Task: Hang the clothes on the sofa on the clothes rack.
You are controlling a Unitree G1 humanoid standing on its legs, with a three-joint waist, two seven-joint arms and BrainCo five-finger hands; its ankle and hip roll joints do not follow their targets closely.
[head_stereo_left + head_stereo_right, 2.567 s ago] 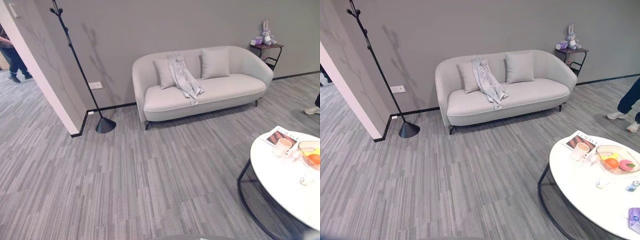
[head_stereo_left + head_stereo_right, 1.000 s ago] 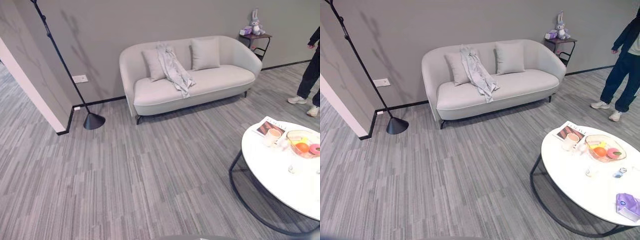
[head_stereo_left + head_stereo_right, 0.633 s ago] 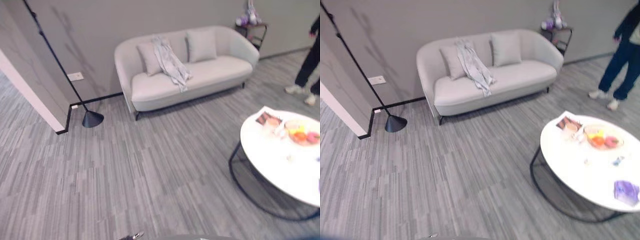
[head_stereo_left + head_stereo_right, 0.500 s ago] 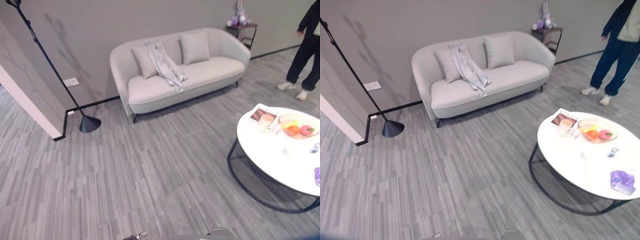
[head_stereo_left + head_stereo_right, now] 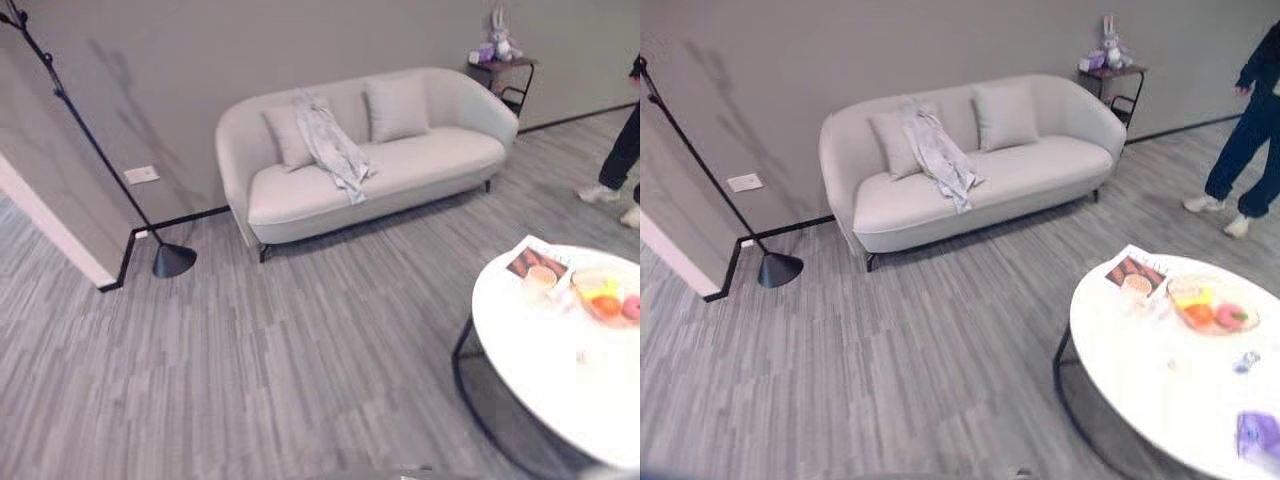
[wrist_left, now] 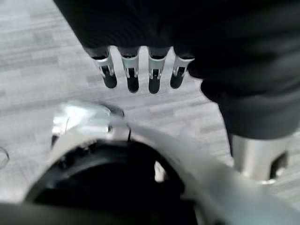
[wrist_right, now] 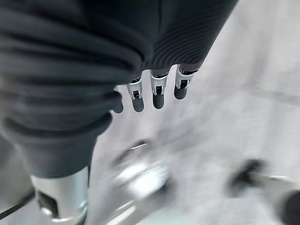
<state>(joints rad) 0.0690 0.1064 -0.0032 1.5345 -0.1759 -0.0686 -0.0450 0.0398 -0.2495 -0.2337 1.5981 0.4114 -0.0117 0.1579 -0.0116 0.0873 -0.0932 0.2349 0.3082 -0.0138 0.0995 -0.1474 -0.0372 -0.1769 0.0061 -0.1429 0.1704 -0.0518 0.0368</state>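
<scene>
Looking down across the grey striped floor (image 5: pixel 250 350), I see the pale sofa (image 5: pixel 400 175) against the grey wall (image 5: pixel 890 50); the clothes (image 5: pixel 335 150), a light grey garment, lie draped from the top of the backrest down over the seat, ending near the seat's front edge; they hang just beside 1 cushion (image 5: pixel 285 135) on my left, touching it, with a 2nd cushion (image 5: pixel 397 107) a little apart on my right. Well apart from the sofa, on my left, stands the clothes rack (image 5: pixel 90 150), a thin black leaning pole on a dark cone base (image 5: pixel 173 261), bare of clothing along the part I can see; a white wall socket (image 5: pixel 141 174) sits between the rack and the sofa. My left hand (image 6: pixel 140 70) hangs over the floor with its fingers straight and relaxed, grasping nothing; my right hand (image 7: pixel 157 91) hangs likewise, released and empty. A round white table (image 5: pixel 1160 390) stands on my right, carrying a cup (image 5: pixel 1136 288) on a magazine (image 5: pixel 1130 270) and a glass bowl of fruit (image 5: pixel 1212 305); a small side table (image 5: pixel 1112 75) with a plush rabbit (image 5: pixel 1108 40) stands past the sofa's far end; a person's legs (image 5: pixel 1245 150) show at the right edge.
</scene>
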